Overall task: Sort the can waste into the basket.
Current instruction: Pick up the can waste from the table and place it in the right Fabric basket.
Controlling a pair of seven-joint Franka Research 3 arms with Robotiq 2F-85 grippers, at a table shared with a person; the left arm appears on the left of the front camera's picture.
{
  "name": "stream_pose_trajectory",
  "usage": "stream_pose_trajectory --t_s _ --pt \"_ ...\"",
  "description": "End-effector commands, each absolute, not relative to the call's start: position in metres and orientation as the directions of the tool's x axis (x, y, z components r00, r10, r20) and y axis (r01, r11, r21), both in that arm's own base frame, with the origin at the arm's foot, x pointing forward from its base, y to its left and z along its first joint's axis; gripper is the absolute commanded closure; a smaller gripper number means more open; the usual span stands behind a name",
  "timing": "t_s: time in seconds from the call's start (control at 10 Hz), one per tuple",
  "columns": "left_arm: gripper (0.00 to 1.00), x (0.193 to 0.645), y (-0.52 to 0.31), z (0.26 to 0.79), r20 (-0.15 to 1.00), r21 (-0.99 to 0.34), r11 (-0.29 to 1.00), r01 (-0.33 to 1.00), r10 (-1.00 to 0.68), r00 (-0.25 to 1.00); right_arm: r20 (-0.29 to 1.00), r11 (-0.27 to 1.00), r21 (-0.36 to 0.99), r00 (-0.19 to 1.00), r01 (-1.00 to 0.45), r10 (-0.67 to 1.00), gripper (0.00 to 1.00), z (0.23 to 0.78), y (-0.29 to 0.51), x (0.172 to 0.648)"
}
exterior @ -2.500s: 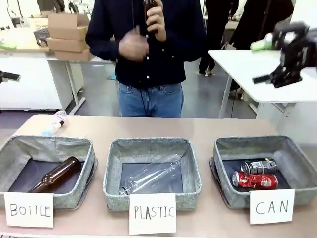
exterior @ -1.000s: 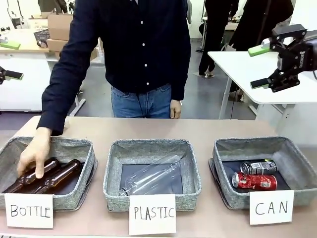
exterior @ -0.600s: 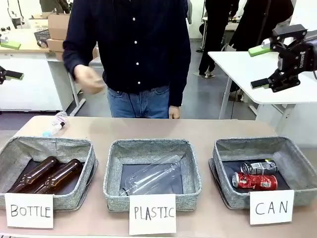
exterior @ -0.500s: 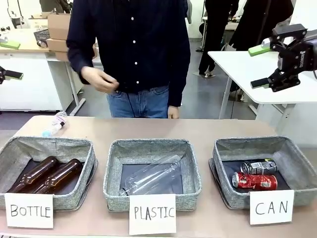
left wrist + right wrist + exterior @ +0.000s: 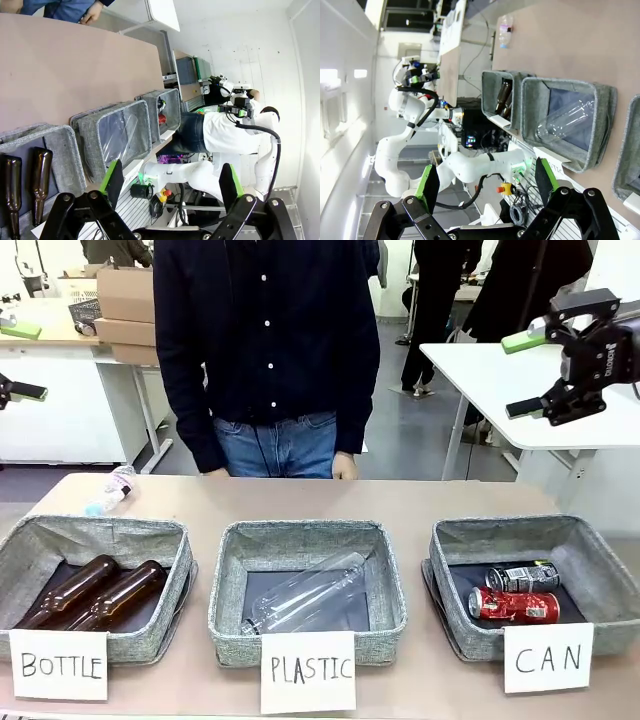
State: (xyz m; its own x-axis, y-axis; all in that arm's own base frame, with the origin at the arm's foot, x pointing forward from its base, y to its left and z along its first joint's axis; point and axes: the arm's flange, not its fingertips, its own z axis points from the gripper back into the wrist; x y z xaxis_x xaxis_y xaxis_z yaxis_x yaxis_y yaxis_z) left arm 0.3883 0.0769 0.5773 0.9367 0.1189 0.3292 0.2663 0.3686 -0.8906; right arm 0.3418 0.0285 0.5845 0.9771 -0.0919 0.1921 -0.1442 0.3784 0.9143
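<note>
Both cans are seen lying on their sides in the basket (image 5: pixel 590 570) behind the "CAN" card (image 5: pixel 548 657), at the right end of the table (image 5: pixel 400 502): red can (image 5: pixel 515 605) in front, dark can (image 5: pixel 523 575) just behind it, apparently touching. The right gripper (image 5: pixel 530 370) is held high above the basket's far side, well clear of it, fingers spread wide and nothing between them; the same open gap is shown in the right wrist view (image 5: pixel 485 182). The left gripper (image 5: pixel 170 180) is likewise spread apart and empty. Two brown bottles (image 5: pixel 95 595) are lying in the bin marked "BOTTLE" (image 5: pixel 170 540), a clear plastic bottle (image 5: pixel 305 592) in the "PLASTIC" bin (image 5: pixel 300 535). Another small plastic bottle (image 5: pixel 110 488) is left on the table's far left. A person (image 5: pixel 270 340) is standing at the far edge.
</note>
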Motion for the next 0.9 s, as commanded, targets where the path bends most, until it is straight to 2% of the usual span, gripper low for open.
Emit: stream_pose_trajectory --t_s 0.0,0.8 --pt "0.00 0.3860 0.0760 0.5793 0.324 -0.891 0.371 0.261 0.118 0.939 0.209 0.382 0.909 0.975 -0.165 -0.077 0.00 0.5823 0.0272 0.3400" --pt "0.00 0.3860 0.0760 0.5793 0.324 -0.891 0.371 0.261 0.118 0.939 0.209 0.382 0.909 0.975 -0.165 -0.077 0.00 0.5823 0.0272 0.3400"
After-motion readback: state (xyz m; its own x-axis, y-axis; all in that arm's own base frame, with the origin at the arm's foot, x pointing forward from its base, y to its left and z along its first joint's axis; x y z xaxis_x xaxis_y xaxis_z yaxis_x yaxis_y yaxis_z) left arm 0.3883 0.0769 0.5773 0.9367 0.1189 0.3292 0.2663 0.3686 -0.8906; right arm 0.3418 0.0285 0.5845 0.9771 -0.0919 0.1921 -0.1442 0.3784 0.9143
